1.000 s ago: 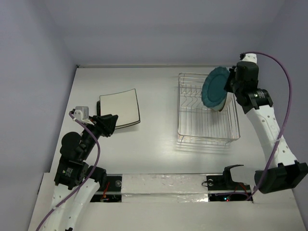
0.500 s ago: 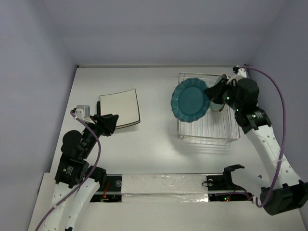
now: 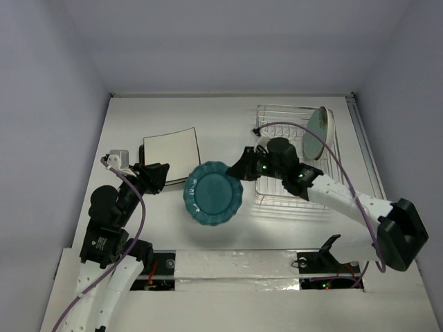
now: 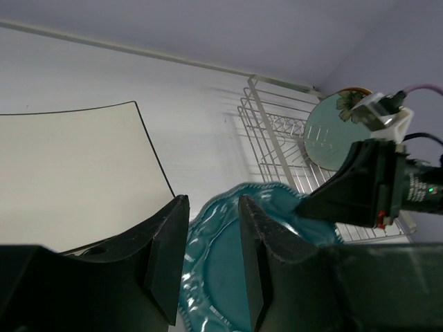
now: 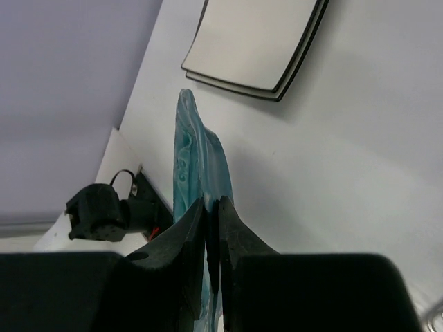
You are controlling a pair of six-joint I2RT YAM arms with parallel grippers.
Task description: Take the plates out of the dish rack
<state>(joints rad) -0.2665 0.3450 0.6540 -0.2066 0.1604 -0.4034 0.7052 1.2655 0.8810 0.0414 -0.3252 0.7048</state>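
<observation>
The right gripper [image 5: 208, 207] is clamping its jaws tight on the rim of a round scalloped teal plate [image 3: 212, 193], holding it between the silver wire dish rack [image 3: 273, 121] and the stacked square cream-white plates [image 3: 172, 153]. The left gripper [image 4: 209, 228] is sitting beside that stack, jaws slightly parted and empty.

The right gripper [image 5: 210, 207] fills the bottom of the frame, its two black fingers [image 5: 181, 238] pressed close together on the rim of the teal plate [image 5: 197, 159]. The plate is seen edge-on, standing upright from between the fingers, its scalloped edge facing the camera. Beyond it, at the top of the frame, two square cream plates [image 5: 256, 41] with dark rims lie stacked flat on the white surface [image 5: 332, 152], close to the teal plate. At the left, a black fitting [image 5: 100, 207] with a looped cable sits at the surface's edge, below a lavender wall [image 5: 69, 69].
</observation>
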